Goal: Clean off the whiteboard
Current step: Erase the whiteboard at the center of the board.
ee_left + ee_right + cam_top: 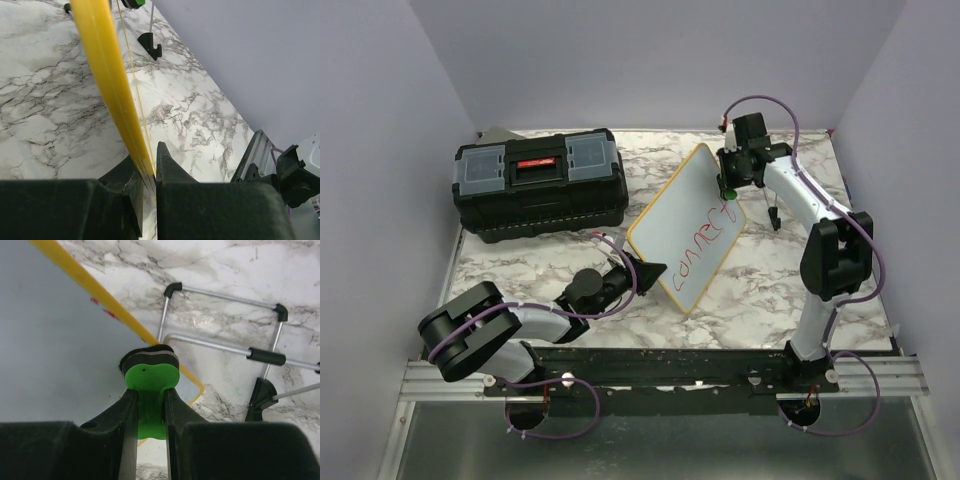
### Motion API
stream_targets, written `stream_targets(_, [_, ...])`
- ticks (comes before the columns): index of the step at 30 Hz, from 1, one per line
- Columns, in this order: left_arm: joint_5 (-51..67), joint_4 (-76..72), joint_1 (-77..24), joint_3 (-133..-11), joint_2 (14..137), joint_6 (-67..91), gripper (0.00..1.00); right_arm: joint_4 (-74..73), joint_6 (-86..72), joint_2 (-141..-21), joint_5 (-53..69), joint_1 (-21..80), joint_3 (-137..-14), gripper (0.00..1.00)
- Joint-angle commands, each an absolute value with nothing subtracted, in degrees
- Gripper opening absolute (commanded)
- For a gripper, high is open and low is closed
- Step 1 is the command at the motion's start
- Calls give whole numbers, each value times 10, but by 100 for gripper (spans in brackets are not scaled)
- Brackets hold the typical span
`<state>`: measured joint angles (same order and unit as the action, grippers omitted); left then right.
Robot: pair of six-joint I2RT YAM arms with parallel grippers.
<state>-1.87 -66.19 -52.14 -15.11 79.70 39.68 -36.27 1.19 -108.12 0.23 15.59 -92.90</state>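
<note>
The left arm [532, 322] and right arm [800, 190] share white link shells joined by bulky black joint housings, with thin purple cables [760, 98] looping loosely alongside. The left end effector [150, 162] and right end effector [148, 392] each carry two matte black, wedge-shaped fingers [177, 415].

Red writing [704, 238] too small to read; whiteboard [107, 75] not cut off above.

We see a robot lab cell, bare lilac walls [650, 60] beyond the right gripper [728, 188], marble-print table [770, 292] beneath it.
</note>
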Motion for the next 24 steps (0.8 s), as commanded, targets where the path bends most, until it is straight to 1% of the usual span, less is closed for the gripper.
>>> stream_targets(1, [115, -711, -541, -169, 790, 359, 0, -366, 11, -1128, 21, 166, -1005, 1])
stream_targets(6, [116, -710, -541, -169, 790, 359, 0, -379, 7, -1156, 20, 181, -1074, 1])
stream_targets(10, [116, -710, -541, -170, 792, 359, 0, -379, 6, -1159, 28, 193, -1091, 1])
stream_targets(15, [116, -711, -541, -170, 793, 360, 0, -362, 7, -1137, 7, 196, -1052, 1])
stream_targets(19, [115, -713, -541, -167, 789, 360, 0, -350, 15, -1116, -45, 194, -991, 1])
stream_targets(24, [116, -715, -541, -163, 787, 359, 0, -336, 18, -1098, -63, 184, -925, 1])
